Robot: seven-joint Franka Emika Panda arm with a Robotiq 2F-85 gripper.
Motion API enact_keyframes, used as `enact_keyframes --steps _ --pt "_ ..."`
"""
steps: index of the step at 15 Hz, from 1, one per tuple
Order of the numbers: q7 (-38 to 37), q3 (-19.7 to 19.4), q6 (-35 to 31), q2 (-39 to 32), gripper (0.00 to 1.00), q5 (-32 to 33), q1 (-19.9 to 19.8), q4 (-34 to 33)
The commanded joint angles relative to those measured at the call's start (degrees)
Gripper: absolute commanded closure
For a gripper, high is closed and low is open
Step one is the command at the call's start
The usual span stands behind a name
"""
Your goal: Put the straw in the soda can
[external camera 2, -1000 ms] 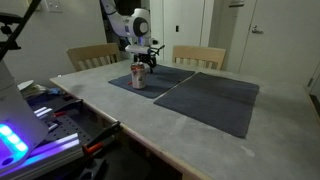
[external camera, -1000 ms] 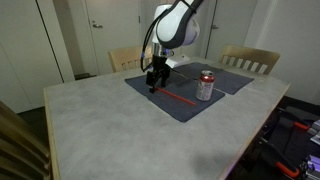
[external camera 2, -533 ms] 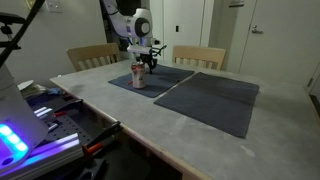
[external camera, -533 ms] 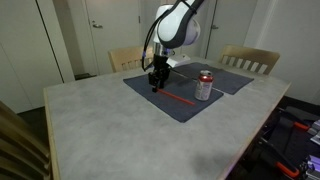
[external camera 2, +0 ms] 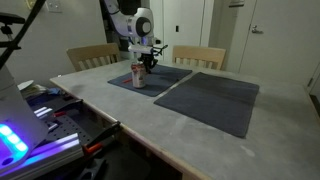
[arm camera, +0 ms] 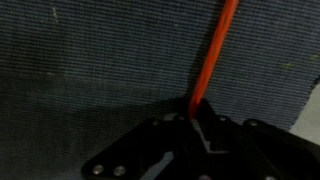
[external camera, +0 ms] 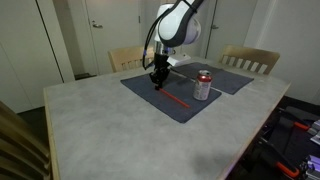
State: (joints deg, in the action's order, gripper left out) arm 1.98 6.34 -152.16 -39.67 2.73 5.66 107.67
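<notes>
The straw (external camera: 177,97) is a thin red-orange stick lying flat on a dark grey placemat (external camera: 150,90); the wrist view shows it as an orange line (arm camera: 212,55) running up from the jaws. My gripper (external camera: 158,86) points straight down over the straw's end farthest from the can, and its black fingers (arm camera: 172,128) are shut on that end. The soda can (external camera: 204,85), red with a silver top, stands upright on the mat a little beyond the straw's other end. In an exterior view the can (external camera 2: 138,76) sits just in front of the gripper (external camera 2: 148,66).
A second dark placemat (external camera 2: 205,100) lies beside the first on the pale grey table (external camera: 110,125). Two wooden chairs (external camera: 127,58) (external camera: 250,60) stand at the far edge. The table's front corner drops off near cluttered equipment (external camera 2: 60,125).
The fingers have drawn together from wide open onto the straw's end. The arm has stayed in place, perhaps sinking slightly. The can and the straw have shifted slightly.
</notes>
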Motion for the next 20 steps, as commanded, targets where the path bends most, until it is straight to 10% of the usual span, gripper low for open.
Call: enact_keyframes --steps 1,20 --pt "1.5 0.9 -0.3 -0.7 1.0 -1.4 -1.0 0.2" --pt "7.8 2.8 8.9 11.2 0.98 -2.4 -2.5 4.5"
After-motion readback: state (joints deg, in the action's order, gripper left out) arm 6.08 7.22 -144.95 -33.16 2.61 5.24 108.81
